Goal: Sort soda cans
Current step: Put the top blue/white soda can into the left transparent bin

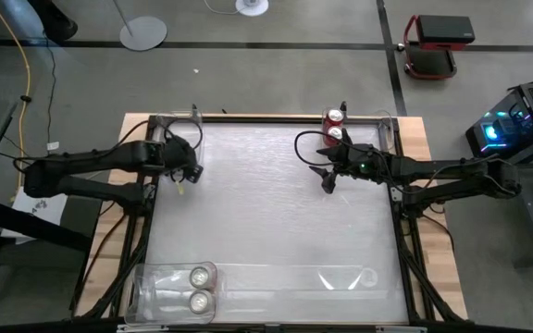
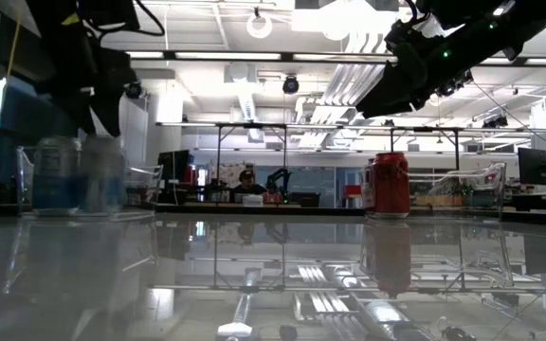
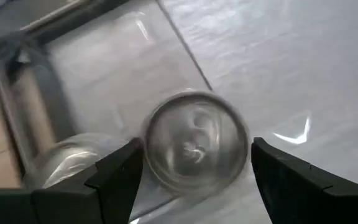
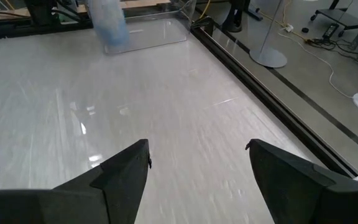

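Observation:
Two silver, bluish cans (image 2: 57, 175) stand upright in a clear bin (image 1: 176, 128) at the far left corner. My left gripper (image 3: 194, 163) hovers above them, open. Its fingers stand on either side of one can's silver top (image 3: 194, 142) with a small gap each side; the second can (image 3: 73, 163) is beside it. In the high view my left arm hides both cans. Two red cans (image 1: 334, 125) stand in the far right bin (image 1: 385, 125). My right gripper (image 4: 197, 163) is open, above bare table just near of the red cans (image 2: 391, 185).
A clear bin (image 1: 160, 289) at the near left edge holds two more silver-topped cans (image 1: 199, 276). Another clear bin (image 1: 345, 277) lies to its right along the near edge. The middle of the white table top (image 1: 266, 203) is bare.

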Motion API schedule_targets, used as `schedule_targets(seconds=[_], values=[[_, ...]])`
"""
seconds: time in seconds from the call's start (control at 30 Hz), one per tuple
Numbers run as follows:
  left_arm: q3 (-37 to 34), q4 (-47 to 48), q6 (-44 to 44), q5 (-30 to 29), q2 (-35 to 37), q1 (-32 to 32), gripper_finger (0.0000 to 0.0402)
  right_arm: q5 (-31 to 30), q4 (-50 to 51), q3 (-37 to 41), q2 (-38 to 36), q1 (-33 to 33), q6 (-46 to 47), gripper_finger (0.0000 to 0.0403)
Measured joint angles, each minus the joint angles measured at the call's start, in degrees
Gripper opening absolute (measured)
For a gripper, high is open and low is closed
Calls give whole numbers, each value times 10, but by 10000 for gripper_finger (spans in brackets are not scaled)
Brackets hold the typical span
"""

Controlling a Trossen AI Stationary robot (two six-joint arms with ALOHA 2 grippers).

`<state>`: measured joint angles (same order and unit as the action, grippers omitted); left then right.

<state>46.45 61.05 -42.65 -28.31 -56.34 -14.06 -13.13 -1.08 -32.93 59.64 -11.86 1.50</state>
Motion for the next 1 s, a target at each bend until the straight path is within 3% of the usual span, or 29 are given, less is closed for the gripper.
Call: schedule_targets(seconds=[0.43,0.73,1.0], values=[[-26,-45,12,14,3,0,273,0,0,0,0,0,1,271],[33,-45,87,20,3,-4,273,0,0,0,0,0,2,271],[30,-43,175,44,-6,-101,287,0,-5,0,0,0,11,271]])
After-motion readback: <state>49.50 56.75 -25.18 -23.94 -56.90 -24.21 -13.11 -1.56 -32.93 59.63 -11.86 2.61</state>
